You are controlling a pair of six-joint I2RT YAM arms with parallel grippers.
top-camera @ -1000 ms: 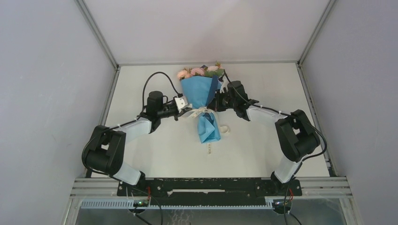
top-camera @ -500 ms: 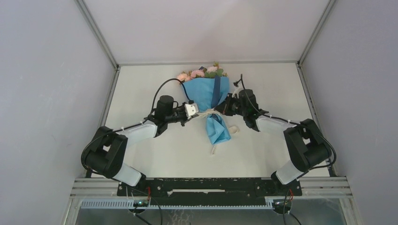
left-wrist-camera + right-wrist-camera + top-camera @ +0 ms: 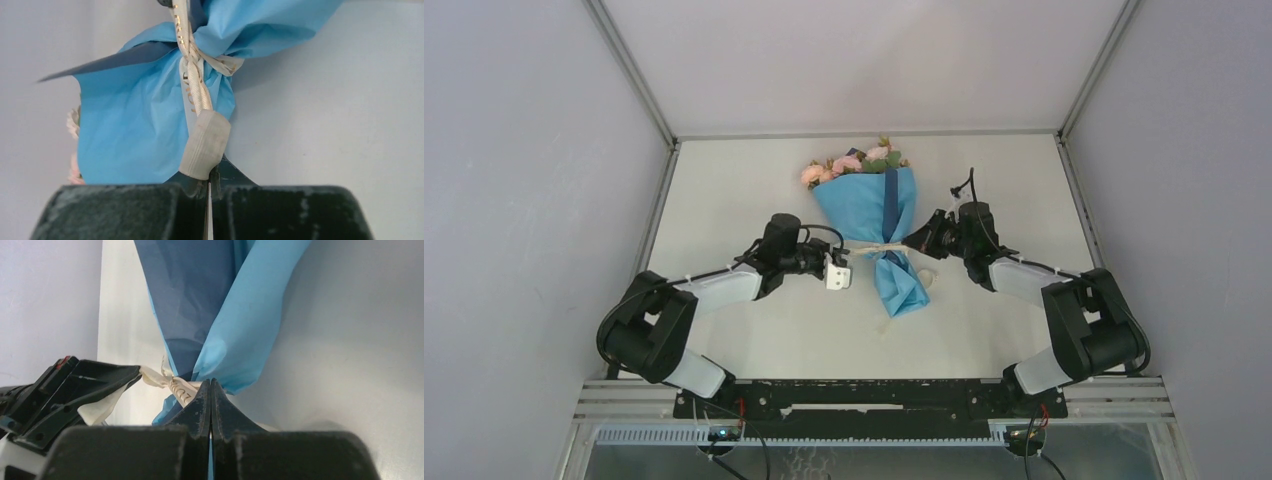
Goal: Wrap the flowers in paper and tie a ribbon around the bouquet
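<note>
Left pincer (image 3: 836, 272): mine, jaws pressed together, pinching a folded end of the ribbon (image 3: 879, 248) between the tips; in the left wrist view the cream strip runs straight up from the tips to a twist at the paper's waist. Right pincer (image 3: 921, 243): mine, jaws closed edge to edge, with the lettered ribbon running into the tips, just beside the pinched paper. Ribbon: stretched between the two pincers across the narrow middle of the bouquet (image 3: 879, 215). Bouquet: lying on the table (image 3: 724, 190) between my arms, blooms towards the far wall. Flowers (image 3: 849, 165): pink and peach heads with green leaves, showing above the cone's wide mouth. Paper (image 3: 902, 285): light blue, with a dark navy strip down the upper cone, gathered at the waist and flaring again below. Table: pale, matte. Room: plain grey walls (image 3: 524, 200) on three sides, metal frame rails (image 3: 634, 75) at the corners.
</note>
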